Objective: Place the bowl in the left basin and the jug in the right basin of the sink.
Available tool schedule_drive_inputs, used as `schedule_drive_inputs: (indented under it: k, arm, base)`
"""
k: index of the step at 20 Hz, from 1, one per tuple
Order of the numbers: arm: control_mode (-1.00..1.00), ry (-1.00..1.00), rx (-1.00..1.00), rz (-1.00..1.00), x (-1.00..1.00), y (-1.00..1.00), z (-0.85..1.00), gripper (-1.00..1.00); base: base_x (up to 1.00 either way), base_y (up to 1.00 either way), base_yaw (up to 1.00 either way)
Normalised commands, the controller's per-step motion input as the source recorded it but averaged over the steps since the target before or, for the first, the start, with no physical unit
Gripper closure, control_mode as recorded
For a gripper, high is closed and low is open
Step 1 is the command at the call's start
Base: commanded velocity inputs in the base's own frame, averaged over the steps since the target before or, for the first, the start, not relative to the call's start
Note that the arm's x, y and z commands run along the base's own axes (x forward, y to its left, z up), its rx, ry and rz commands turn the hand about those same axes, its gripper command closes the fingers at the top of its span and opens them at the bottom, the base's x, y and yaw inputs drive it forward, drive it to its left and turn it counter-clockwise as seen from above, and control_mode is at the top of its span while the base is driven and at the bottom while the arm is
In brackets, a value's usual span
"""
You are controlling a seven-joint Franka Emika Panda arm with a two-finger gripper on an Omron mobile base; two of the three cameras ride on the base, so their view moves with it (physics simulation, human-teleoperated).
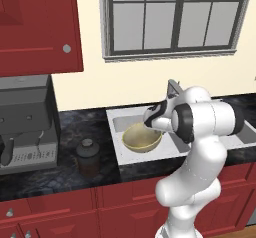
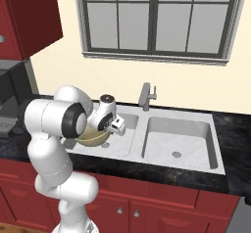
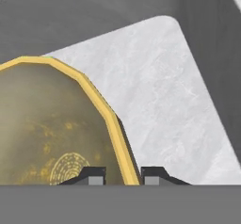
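The pale yellow-tan bowl [image 1: 141,138] with an olive-gold inside sits low within the left basin [image 1: 119,125] of the sink. My gripper [image 3: 123,176] is shut on the bowl's right rim, with one fingertip inside the bowl [image 3: 56,133] and one outside. In the right base view my arm covers part of the bowl [image 2: 94,138]. The dark jug [image 1: 88,156] with its knobbed lid stands upright on the black counter, left of the sink. The right basin [image 2: 178,140] holds nothing.
A grey angular faucet [image 2: 145,96] rises behind the divider between the basins. A grey coffee machine [image 1: 25,127] stands on the counter at the far left, under a red cabinet [image 1: 40,27]. A window is on the wall above the sink.
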Motion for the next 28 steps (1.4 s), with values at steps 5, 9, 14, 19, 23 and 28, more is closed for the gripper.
schedule_drive_inputs:
  k: [5, 9, 14, 19, 23, 28]
  arm:
    - [-1.0, -0.09, 0.0, 0.0, 0.16, 0.0, -0.15, 1.0]
    - [-1.0, 0.03, 0.0, 0.0, 0.05, 0.0, -0.28, 1.0]
    - [-1.0, 0.04, 0.0, 0.02, 0.0, 0.0, -0.17, 1.0]
    - [-1.0, -0.01, 0.0, 0.02, 0.01, 0.0, -0.03, 1.0]
    - [-1.0, -0.02, 0.0, 0.01, 0.05, 0.0, 0.0, -1.0]
    - [-1.0, -0.02, 0.0, 0.0, 0.02, 0.0, 0.0, -1.0]
  base:
    - [0.0, 0.0, 0.0]
    - [0.0, 0.0, 0.0]
    - [0.0, 0.0, 0.0]
    - [0.0, 0.0, 0.0]
    - [0.0, 0.0, 0.0]
    - [0.0, 0.0, 0.0]
